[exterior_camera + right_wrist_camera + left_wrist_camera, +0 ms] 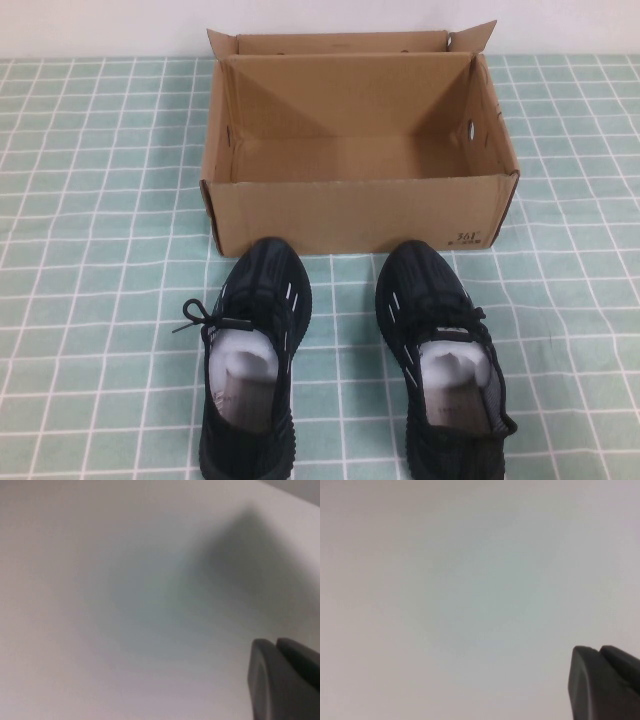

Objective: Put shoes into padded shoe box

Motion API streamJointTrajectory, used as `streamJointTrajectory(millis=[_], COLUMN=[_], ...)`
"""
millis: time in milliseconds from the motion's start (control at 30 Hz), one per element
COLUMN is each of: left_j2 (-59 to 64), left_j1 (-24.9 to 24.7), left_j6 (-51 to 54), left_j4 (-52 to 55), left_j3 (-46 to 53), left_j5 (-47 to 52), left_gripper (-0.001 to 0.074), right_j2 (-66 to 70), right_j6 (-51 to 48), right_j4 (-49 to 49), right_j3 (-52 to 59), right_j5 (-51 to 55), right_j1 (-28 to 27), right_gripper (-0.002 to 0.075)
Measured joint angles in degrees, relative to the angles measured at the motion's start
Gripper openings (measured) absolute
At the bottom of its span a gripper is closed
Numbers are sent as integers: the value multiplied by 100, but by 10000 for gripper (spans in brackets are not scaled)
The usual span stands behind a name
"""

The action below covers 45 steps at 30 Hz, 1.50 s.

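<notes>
Left claw (600,652) and right claw (276,645) are both closed on nothing, facing a blank pale surface. On the checked desk (90,200), two black shoes (255,360) sit side by side before the open box (350,210).

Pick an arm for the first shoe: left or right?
Neither wins: left gripper and right gripper are both shut, out of the high view. By side, left takes the left shoe, right the right shoe, before the box.
</notes>
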Motion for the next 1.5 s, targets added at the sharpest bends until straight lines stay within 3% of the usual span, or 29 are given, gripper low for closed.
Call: streamJointTrajectory(millis=[167,333,567,667,800,933,1200,1333,1500], left_j2=[-14,-13,-13,85,652,1267,1809,1817,1934], left_j1=[0,0,0,0,0,0,0,0,0], left_j6=[-447,-1132,-1587,-1631,-1685,-1721,-1709,-1697,-1302], left_j4=[-356,-507,-507,-507,-495,-495,-495,-495,57], left_j3=[0,-352,-1822,-2498,-3328,-4061,-4333,-4333,-4333], left_j5=[-1960,-2217,-520,175,902,1830,2772,3223,4574], left_gripper=[-4,-4,-4,-4,-4,-4,-4,-4,-4], right_j2=[0,0,129,399,1030,1803,2546,2546,2861], right_j6=[623,290,108,474,414,248,303,-193,-931], right_j4=[-21,91,172,378,357,357,380,292,19], right_j3=[-52,-524,-1794,-2601,-3630,-4230,-4324,-4324,-4548], right_j5=[-804,-675,61,1004,2121,2330,2497,3815,5527], right_j1=[0,0,0,0,0,0,0,0,0], right_gripper=[-8,-8,-8,-8,-8,-8,-8,-8,-8])
